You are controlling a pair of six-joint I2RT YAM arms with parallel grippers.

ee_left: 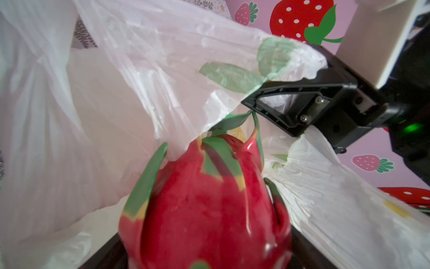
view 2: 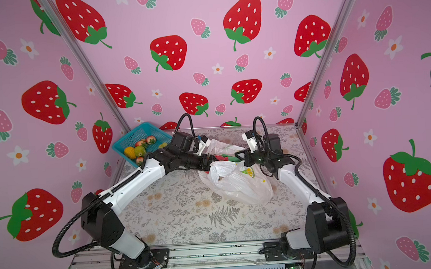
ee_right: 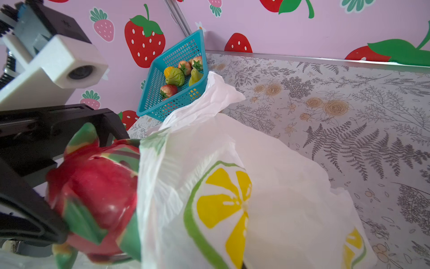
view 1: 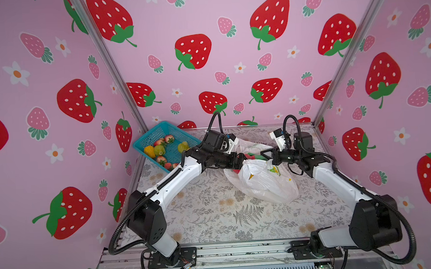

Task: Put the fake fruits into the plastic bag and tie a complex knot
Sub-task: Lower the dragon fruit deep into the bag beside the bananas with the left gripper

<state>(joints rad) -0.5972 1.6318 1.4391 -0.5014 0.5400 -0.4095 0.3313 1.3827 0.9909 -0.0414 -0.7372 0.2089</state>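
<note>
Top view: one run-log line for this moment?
phase: loading | left pincer: holds dragon fruit at plastic bag mouth | right pincer: shut on bag rim | basket: fruits inside | tying: not started

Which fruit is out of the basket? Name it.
The dragon fruit, red with green scales, held by the left gripper at the mouth of the bag. The other fruits, all smaller, lie in the teal basket.
</note>
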